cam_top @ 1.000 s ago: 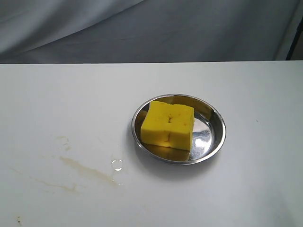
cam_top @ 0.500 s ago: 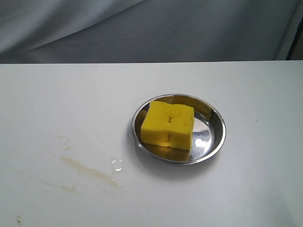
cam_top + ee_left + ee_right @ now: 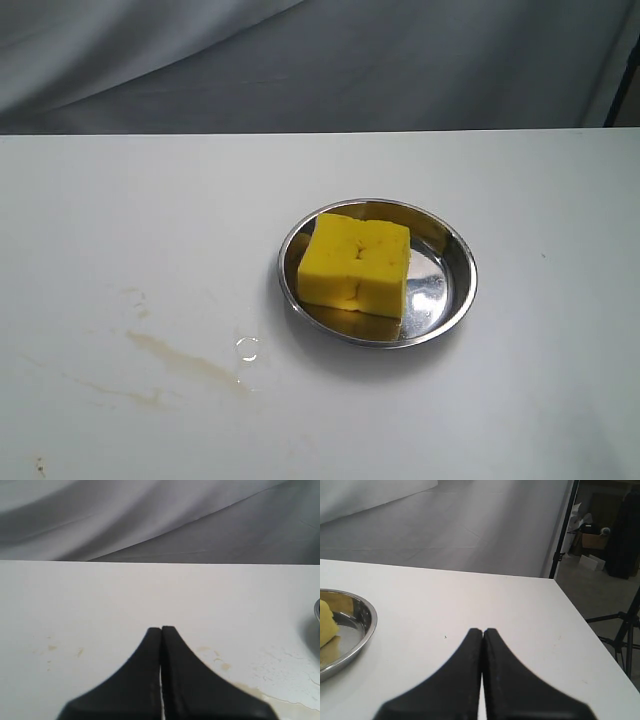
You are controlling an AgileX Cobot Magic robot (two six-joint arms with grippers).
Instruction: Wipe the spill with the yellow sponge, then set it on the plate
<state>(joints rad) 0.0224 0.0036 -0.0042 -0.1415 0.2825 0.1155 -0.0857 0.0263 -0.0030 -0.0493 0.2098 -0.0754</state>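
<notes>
1. The yellow sponge (image 3: 355, 265) lies flat inside the plate (image 3: 468, 272), crowded toward the plate's side that faces the table's left edge – there it meets or nearly meets the raised rim.
2. Orientation: the sponge's top face reads almost square, so a long axis cannot be told. Its sides are turned slightly off parallel with the far edge of the table (image 3: 150, 200). Creases cross the top face.
3. The plate stands a little toward the right edge from the table's middle, about midway between the far and near edges.
4. The spill (image 3: 185, 362) is a set of thin brownish streaks toward the near left corner, well apart from the sponge.
5. A small clear droplet (image 3: 247, 349) sits between the streaks and the plate, near the rim.
6. Surroundings: the raised rim rings the sponge, and the sponge's top stands above it. A grey cloth (image 3: 320, 60) hangs behind the far edge.
7. Left jaws: pressed together with nothing between them, above the table with dried streaks beside them.
8. Right jaws: likewise clenched and empty – the plate's rim and a corner of the sponge show off to one side.
</notes>
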